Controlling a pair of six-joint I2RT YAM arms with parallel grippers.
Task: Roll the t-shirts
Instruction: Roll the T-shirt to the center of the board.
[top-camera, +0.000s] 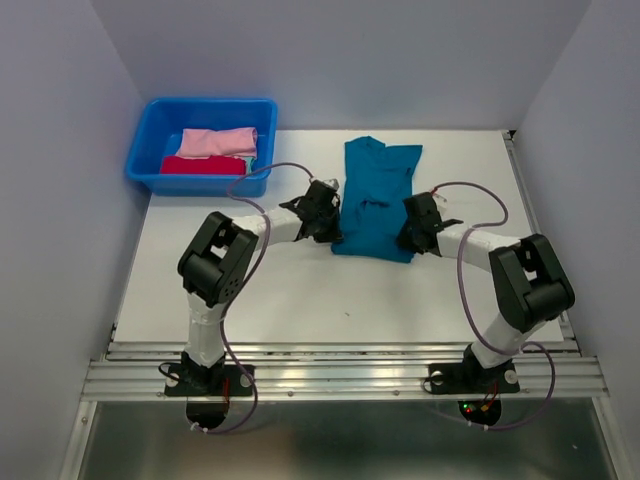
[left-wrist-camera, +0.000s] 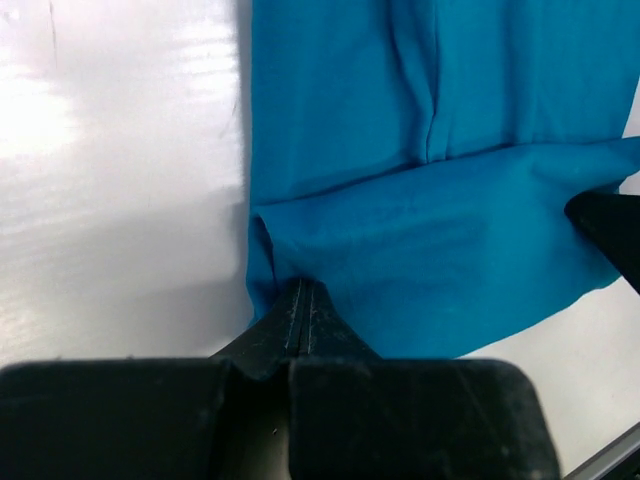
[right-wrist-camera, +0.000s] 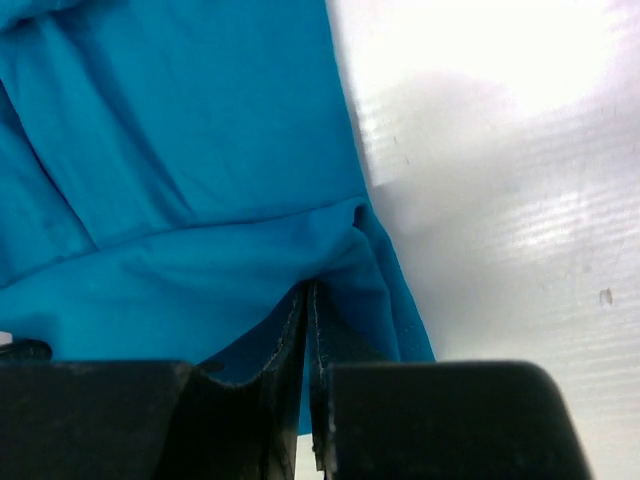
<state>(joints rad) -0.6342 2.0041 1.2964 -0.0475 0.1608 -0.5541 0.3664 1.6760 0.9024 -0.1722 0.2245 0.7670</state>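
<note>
A teal-blue t-shirt lies folded lengthwise in the middle of the white table, its near hem turned up in a fold. My left gripper is shut on the shirt's near left corner; in the left wrist view the jaws are pressed together on the cloth. My right gripper is shut on the near right corner; in the right wrist view the jaws pinch the cloth. A pink shirt and a red shirt lie folded in the tub.
A bright-blue plastic tub stands at the back left corner of the table. Grey walls close in on both sides and behind. A metal rail runs along the near edge by the arm bases.
</note>
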